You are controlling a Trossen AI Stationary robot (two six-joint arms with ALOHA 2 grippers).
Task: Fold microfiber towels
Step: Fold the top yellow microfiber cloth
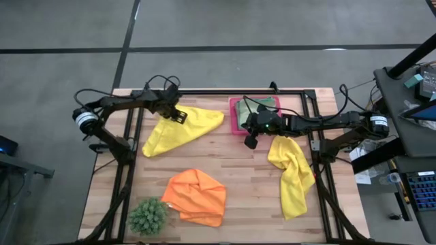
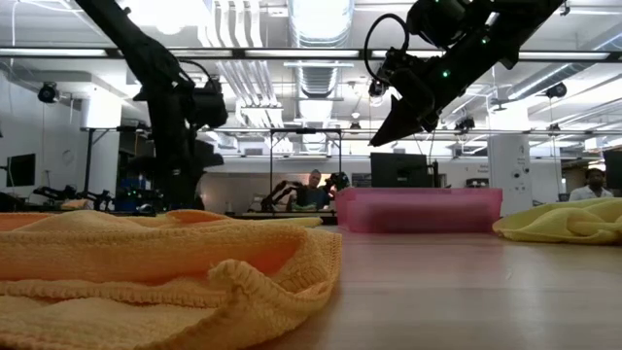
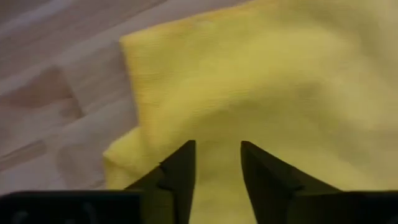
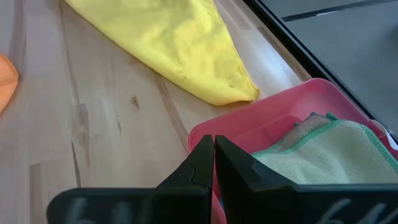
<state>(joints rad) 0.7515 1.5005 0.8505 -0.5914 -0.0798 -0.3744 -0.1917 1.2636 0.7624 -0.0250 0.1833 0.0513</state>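
Yellow towel (image 3: 261, 81) beneath left pincer (image 3: 217, 163) (parted)

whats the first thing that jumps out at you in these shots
Three bright soft cloths lie crumpled on the pale wooden table: a yellow microfiber towel at the far left under the left gripper, whose fingers are parted just above it, a second yellow towel draped along the right side, and an orange towel at the near middle. At the far edge, a rigid pink tray holds a folded green towel, with the shut right gripper beside it.

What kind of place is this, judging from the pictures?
Probably a robotics lab or workshop: exposed ceiling ducts, a wooden table fitted with two robot arms, and a person seated at equipment in the background.
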